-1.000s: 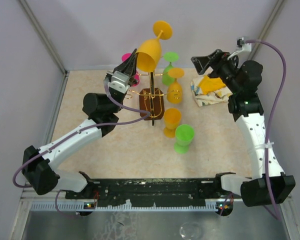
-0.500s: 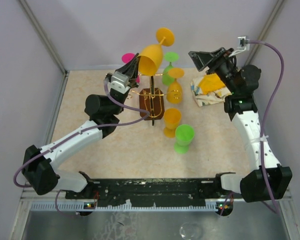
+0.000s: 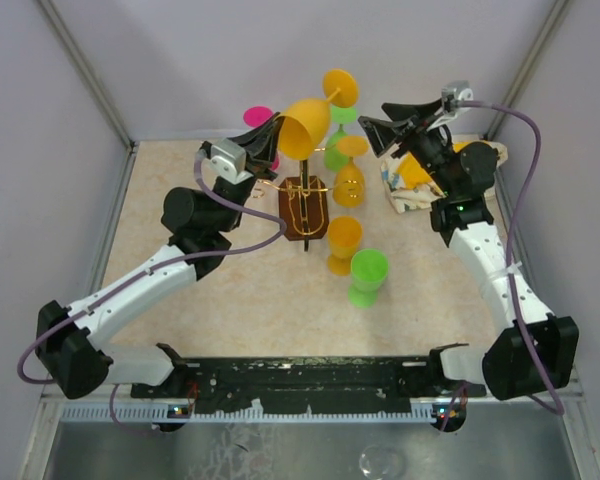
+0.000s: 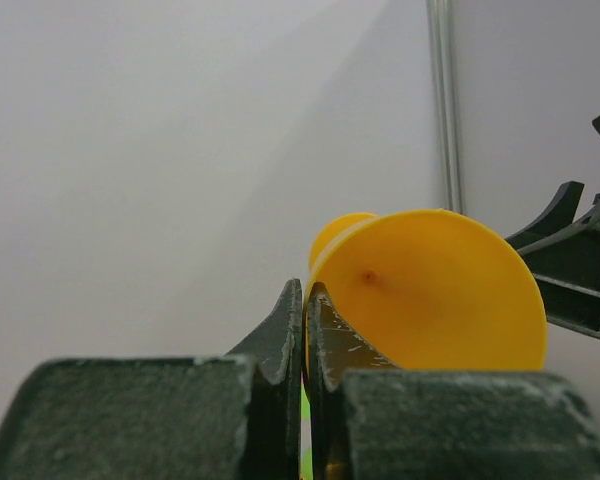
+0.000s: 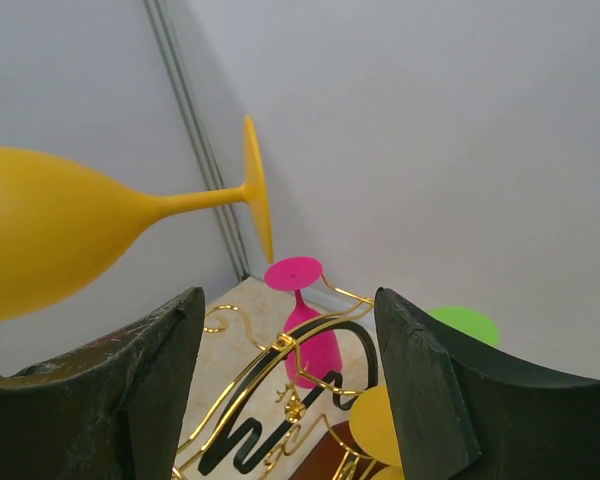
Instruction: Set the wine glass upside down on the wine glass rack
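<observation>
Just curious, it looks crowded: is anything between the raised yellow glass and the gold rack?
Nothing visible. The yellow glass in the left gripper hangs in open air above the rack.

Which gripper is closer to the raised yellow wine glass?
Left. The left gripper is clamped on the raised yellow wine glass at its bowl rim; the right gripper hangs open beyond its foot, not touching.
</observation>
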### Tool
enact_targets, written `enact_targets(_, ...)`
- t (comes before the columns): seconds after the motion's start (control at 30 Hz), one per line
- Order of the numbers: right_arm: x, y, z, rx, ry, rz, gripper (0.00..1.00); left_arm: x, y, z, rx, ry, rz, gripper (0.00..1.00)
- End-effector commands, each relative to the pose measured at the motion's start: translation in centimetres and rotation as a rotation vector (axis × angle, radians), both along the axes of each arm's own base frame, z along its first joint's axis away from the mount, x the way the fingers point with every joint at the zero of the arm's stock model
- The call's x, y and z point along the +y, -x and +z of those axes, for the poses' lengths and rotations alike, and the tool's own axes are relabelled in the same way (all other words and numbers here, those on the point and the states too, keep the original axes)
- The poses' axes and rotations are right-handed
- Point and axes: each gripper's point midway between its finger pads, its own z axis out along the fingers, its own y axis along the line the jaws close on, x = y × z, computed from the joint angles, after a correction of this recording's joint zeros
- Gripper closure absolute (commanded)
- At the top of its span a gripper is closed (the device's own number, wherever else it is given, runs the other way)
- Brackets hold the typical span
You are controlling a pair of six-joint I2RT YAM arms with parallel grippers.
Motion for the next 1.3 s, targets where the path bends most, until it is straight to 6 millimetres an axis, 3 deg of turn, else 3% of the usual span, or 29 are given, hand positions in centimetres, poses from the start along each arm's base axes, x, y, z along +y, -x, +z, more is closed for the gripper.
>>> enact_targets(0.0,0.6,0.5,2.0,-0.171,0.04,-0.01,0.32,0.6,1.1,1.9,-0.011,0.039,-0.041,1.0)
enact_targets(0.27,0.8,0.6,2.4,-0.202,0.044,-0.032,0.33,1.3,0.0,1.0,0.01,0.062,0.026,1.0)
enact_targets(0.7,1.9,-1.2,2.4,-0.246,0.027,-0.014,0.35,-0.8,0.8,0.8,0.011,0.024,-0.092,1.0)
enact_targets(0.83,2.5,-1.6,2.3,-0.26,0.025,0.001,0.46,-1.0,0.9,0.7,0.022,0.027,-0.107,1.0)
enact_targets(0.97,2.5,-1.6,2.3,-0.282,0.016,-0.002,0.73,-1.0,1.1,0.4,0.03,0.02,-0.115,0.96)
enact_targets(1.13,2.3,-1.6,2.4,-0.303,0.016,-0.02,0.94,-1.0,1.2,-0.2,0.036,0.008,-0.116,0.75)
enact_targets(1.2,2.1,-1.8,2.4,-0.303,0.018,-0.035,1.0,-1.0,1.2,-0.5,0.037,-0.001,-0.115,0.57)
enact_targets(1.27,1.8,-2.2,2.1,-0.293,0.034,-0.066,1.0,-1.0,1.3,-0.9,0.042,-0.019,-0.111,0.29)
